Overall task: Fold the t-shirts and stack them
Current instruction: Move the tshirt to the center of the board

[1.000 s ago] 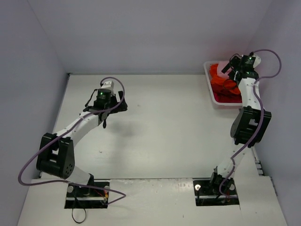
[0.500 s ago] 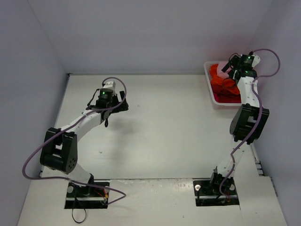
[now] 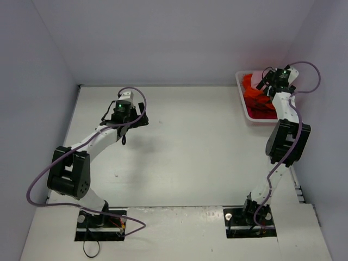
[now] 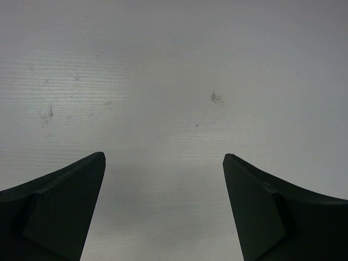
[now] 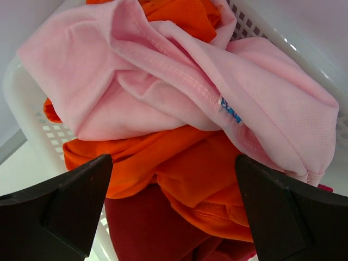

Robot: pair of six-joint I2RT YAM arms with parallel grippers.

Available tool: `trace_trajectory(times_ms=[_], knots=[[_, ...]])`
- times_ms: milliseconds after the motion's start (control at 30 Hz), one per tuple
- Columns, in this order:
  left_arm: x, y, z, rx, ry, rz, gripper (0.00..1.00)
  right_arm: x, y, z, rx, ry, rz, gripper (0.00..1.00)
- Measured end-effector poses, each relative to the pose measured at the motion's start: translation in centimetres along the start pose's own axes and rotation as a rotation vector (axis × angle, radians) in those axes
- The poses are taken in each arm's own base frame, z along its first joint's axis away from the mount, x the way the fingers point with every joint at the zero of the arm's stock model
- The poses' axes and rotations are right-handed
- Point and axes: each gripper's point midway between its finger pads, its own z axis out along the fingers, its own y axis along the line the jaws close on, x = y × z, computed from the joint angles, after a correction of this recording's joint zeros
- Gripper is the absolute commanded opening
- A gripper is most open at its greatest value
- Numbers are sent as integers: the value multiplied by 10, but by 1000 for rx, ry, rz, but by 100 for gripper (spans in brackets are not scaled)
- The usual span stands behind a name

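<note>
The t-shirts lie crumpled in a white mesh basket (image 3: 243, 103) at the far right. In the right wrist view a light pink t-shirt (image 5: 163, 81) sits on top of bright orange t-shirts (image 5: 206, 179), with a dark red cloth (image 5: 136, 228) lowest. My right gripper (image 5: 174, 163) hangs open just above the pile, holding nothing; from above my right gripper (image 3: 266, 81) sits over the red-orange heap (image 3: 256, 100). My left gripper (image 4: 163, 160) is open over bare table, far left of the basket, and shows from above as the left gripper (image 3: 133, 120).
The white table (image 3: 190, 147) spreads between the arms. Grey walls close in at the back and both sides, and the basket stands against the right wall. A purple cable loops off each arm.
The right gripper has sunk a little lower over the basket. The left arm has shifted slightly right and back.
</note>
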Motion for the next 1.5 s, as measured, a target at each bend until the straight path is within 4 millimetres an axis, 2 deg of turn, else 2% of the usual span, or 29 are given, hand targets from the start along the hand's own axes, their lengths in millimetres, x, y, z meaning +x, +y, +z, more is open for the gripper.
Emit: trace_trajectory(times_ms=[300,467,633,867,933,967,1133,1167,1233,1267,1367,1500], knots=[[0,2,5,-7,-3,0,86,-16,15,2,-47,-76,-31,91],[6,5,11,-18,11,2,86,-17,27,7,-79,-102,-51,89],[6,7,15,-30,12,7,86,-6,36,18,-95,-99,-87,89],[4,7,20,-36,6,14,86,13,37,36,-88,-82,-133,82],[5,8,22,-37,10,14,86,14,34,38,-79,-80,-144,75],[6,8,23,-38,12,15,86,14,34,38,-77,-83,-146,67],[8,9,26,-40,16,14,83,10,33,39,-73,-100,-158,42],[8,9,26,-40,14,14,83,9,33,39,-73,-103,-157,33],[6,8,26,-37,8,14,83,8,34,39,-75,-106,-157,22],[6,8,26,-36,6,14,83,7,34,39,-76,-107,-157,14],[5,8,26,-35,3,14,83,2,39,37,-86,-119,-156,6],[4,7,26,-33,0,14,83,-8,53,32,-109,-145,-162,4]])
